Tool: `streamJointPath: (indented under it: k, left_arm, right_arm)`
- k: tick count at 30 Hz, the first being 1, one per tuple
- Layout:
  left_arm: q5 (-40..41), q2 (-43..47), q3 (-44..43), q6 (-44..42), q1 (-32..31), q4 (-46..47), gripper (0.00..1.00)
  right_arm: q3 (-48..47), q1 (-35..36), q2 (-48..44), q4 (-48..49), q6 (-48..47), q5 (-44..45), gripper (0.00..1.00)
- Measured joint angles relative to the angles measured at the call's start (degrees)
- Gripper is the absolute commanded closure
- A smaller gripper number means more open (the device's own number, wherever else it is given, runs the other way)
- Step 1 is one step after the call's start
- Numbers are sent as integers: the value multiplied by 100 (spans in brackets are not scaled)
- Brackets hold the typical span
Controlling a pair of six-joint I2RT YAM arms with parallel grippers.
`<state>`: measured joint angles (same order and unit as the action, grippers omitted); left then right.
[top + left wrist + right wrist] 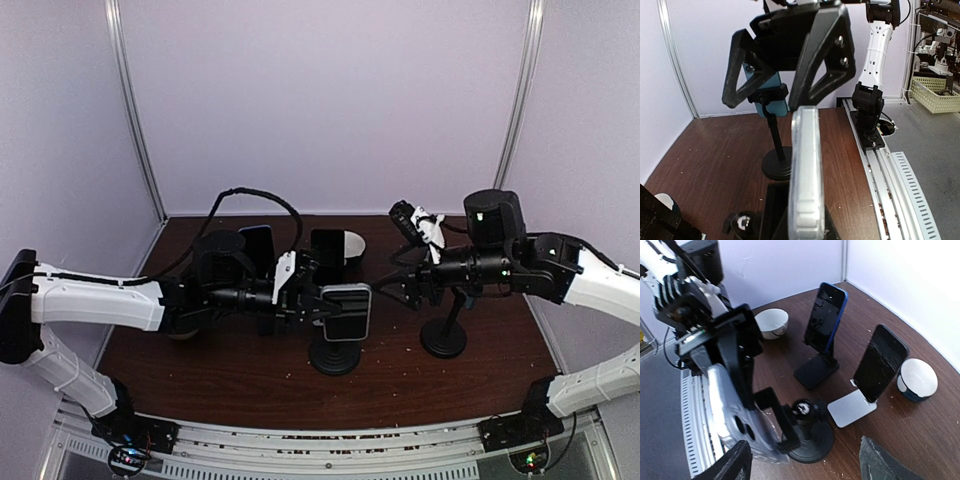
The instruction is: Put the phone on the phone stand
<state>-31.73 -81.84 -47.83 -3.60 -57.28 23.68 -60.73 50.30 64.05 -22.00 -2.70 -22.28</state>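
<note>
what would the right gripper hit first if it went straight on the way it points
Probably the phone, held by the left gripper at the stand: the open right gripper points at its near edge. Depth is unclear, so it could catch the stand's head instead.

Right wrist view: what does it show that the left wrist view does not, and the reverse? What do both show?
Only the right wrist view shows a blue-edged phone, propped on a stand, plus a white bowl. Only the left wrist view shows the whole right pincer, open, a clamped phone behind it and a yellow basket. Both show the silver-cased phone, gripped by the left pincer, a black phone and a dark-sided bowl.
</note>
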Motion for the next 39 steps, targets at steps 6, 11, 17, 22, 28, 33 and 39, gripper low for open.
streamJointPath:
  k: [6, 11, 17, 22, 28, 33, 39]
  left_arm:
    - [94, 66, -409, 262, -87, -195, 100]
    - [459, 490, -494, 396, -129, -435, 100]
    - [883, 1082, -503, 459, -129, -748, 100]
    - [1054, 1080, -540, 603, -129, -776, 100]
    - [1104, 973, -503, 739, -129, -743, 100]
    - [1097, 809, -466, 807, -129, -544, 100]
    - [1213, 802, -409, 804, -136, -450, 100]
  right_arm:
    - [901, 203, -280, 391, 367, 1139, 27]
    - [1731, 343, -662, 1228, 573, 1467, 25]
    - [2323, 804, -459, 2343, 846, 1749, 22]
    - [2299, 1038, -37, 2968, 898, 1851, 24]
    - [2295, 1228, 297, 3268, 964, 2179, 42]
    - [2273, 1357, 468, 3392, 1069, 2553, 55]
    - [2260, 1467, 643, 3407, 1239, 2964, 55]
